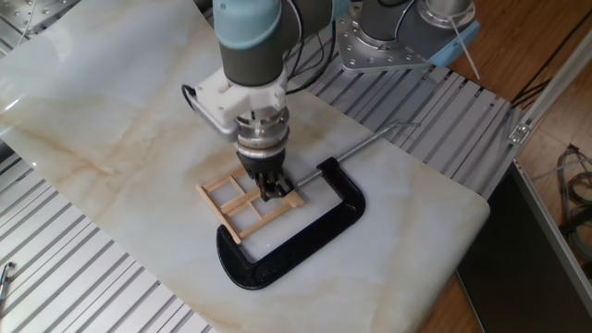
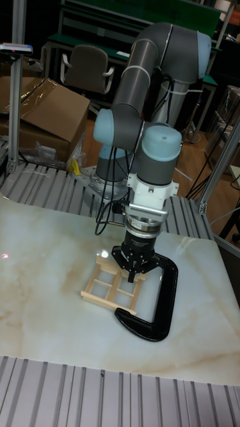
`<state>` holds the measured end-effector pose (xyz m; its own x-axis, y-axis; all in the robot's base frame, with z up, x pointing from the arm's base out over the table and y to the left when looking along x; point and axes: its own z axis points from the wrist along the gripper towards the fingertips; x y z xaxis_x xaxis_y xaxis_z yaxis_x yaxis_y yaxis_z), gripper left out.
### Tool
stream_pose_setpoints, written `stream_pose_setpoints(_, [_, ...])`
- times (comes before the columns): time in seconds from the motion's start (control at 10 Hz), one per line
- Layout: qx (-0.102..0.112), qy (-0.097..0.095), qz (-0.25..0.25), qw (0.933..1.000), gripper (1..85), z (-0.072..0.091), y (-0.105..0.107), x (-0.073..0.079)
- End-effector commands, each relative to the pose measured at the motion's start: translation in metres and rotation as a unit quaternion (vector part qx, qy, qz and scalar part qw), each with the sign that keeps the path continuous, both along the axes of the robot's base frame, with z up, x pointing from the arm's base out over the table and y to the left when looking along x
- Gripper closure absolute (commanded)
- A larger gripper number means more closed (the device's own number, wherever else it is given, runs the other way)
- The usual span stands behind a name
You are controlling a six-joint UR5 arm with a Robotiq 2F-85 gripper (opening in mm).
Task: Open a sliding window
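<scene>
The sliding window (image 1: 242,207) is a small frame of pale wooden sticks with four panes, lying flat on the marble slab (image 1: 111,120). It sits inside the mouth of a black C-clamp (image 1: 310,231). My gripper (image 1: 270,191) points straight down, with its tips low over the window's right part, near the middle crossbar. The dark fingers are drawn together to a narrow point and nothing shows between them. In the tall fixed view, the gripper (image 2: 136,276) comes down on the right side of the window (image 2: 110,288), next to the clamp (image 2: 164,301). The arm hides part of the window's far edge.
The clamp's silver screw rod (image 1: 370,141) runs up and to the right from the window. Ribbed metal table surface (image 1: 83,277) surrounds the slab. The robot base (image 1: 388,37) stands at the back. A cardboard box (image 2: 40,123) and a chair (image 2: 87,67) stand behind the table.
</scene>
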<state>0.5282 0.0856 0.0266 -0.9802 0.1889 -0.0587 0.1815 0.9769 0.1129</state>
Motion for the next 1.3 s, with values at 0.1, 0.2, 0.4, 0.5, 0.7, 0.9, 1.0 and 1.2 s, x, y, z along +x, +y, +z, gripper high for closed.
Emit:
stream_pose_setpoints(0.1, [-0.003, 0.005, -0.005, 1.0, 85.0, -0.01, 0.005, 0.002])
stream_pose_setpoints(0.2, [-0.003, 0.006, -0.004, 1.0, 85.0, -0.01, 0.004, 0.002])
stream_pose_setpoints(0.4, [-0.001, 0.004, -0.002, 1.0, 85.0, -0.011, 0.005, 0.003])
stream_pose_setpoints(0.5, [-0.002, 0.003, 0.001, 1.0, 85.0, -0.013, 0.003, 0.003])
stream_pose_setpoints(0.7, [-0.003, 0.003, 0.006, 1.0, 85.0, -0.016, -0.001, 0.003])
stream_pose_setpoints(0.9, [-0.008, 0.001, 0.009, 0.9999, 85.0, -0.018, -0.003, 0.005])
stream_pose_setpoints(1.0, [-0.008, 0.002, 0.01, 0.9999, 85.0, -0.018, -0.004, 0.005])
stream_pose_setpoints(1.2, [-0.011, 0.004, 0.013, 0.9999, 85.0, -0.017, -0.005, 0.006])
